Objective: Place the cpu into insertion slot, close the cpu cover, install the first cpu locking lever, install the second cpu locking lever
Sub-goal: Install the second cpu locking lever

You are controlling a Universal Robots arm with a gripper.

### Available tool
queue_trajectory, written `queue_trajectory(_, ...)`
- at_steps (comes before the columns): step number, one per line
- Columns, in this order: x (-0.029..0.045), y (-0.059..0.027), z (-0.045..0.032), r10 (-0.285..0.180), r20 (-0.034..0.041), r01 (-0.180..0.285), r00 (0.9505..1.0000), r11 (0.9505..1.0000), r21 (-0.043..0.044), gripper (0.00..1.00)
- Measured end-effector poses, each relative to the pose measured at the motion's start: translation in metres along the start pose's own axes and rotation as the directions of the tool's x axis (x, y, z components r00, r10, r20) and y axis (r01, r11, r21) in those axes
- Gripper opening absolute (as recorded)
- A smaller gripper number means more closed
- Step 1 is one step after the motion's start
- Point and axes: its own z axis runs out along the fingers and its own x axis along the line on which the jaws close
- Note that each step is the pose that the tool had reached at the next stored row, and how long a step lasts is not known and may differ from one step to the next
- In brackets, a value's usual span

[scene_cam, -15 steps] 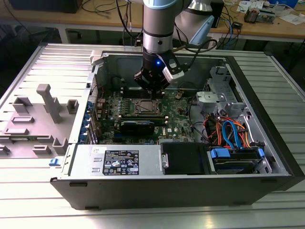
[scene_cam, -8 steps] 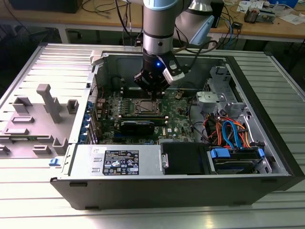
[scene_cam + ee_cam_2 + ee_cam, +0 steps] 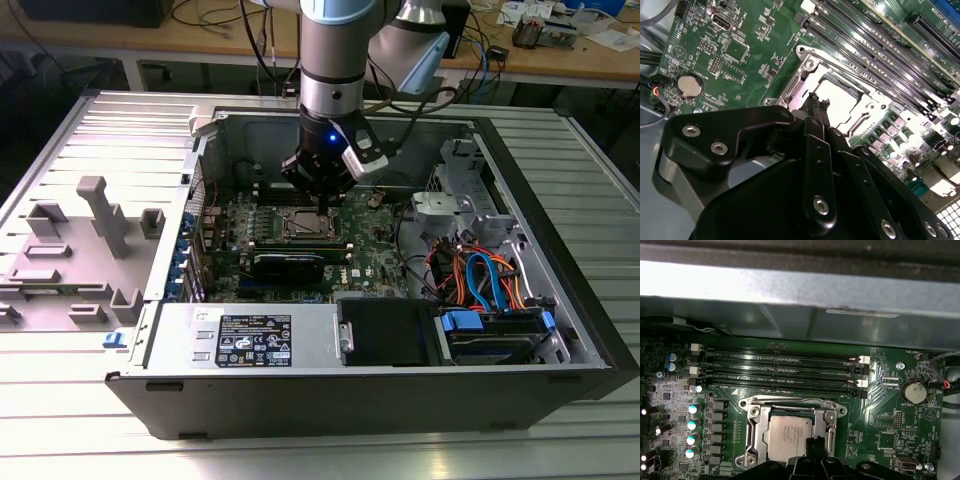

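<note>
The cpu (image 3: 787, 436) lies in the insertion slot (image 3: 306, 226) of the green motherboard, its silver-grey top (image 3: 844, 102) showing through the window of the cpu cover (image 3: 753, 432). The silver cover lies flat around the chip. My gripper (image 3: 818, 102) hangs just above one edge of the socket, fingers pressed together and holding nothing. In the first wrist view the gripper's (image 3: 814, 443) dark tips overlap the chip's edge. In the exterior view the gripper (image 3: 322, 200) stands upright over the socket. A thin metal lever bar (image 3: 790, 401) runs along the socket side facing the memory slots.
Long black memory slots (image 3: 780, 371) run beside the socket. A coin battery (image 3: 914, 391) sits on the board. The case wall (image 3: 800, 315) rises behind the memory slots. A black card (image 3: 288, 264), a power supply (image 3: 240, 338) and bundled cables (image 3: 480, 275) fill the case.
</note>
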Motion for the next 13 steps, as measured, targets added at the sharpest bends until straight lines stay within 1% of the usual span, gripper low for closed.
queue_trajectory(6, 0.0001, -0.0012, 0.0, 0.0, 0.0001, 0.0, 1.0, 1.0, -0.001, 0.11)
queue_trajectory(10, 0.0001, -0.0014, -0.0025, 0.0, 0.0, 0.0, 1.0, 1.0, -0.0009, 0.11)
queue_trajectory(13, 0.0001, -0.0018, -0.0026, 0.0, 0.0, 0.0, 1.0, 1.0, -0.001, 0.11)
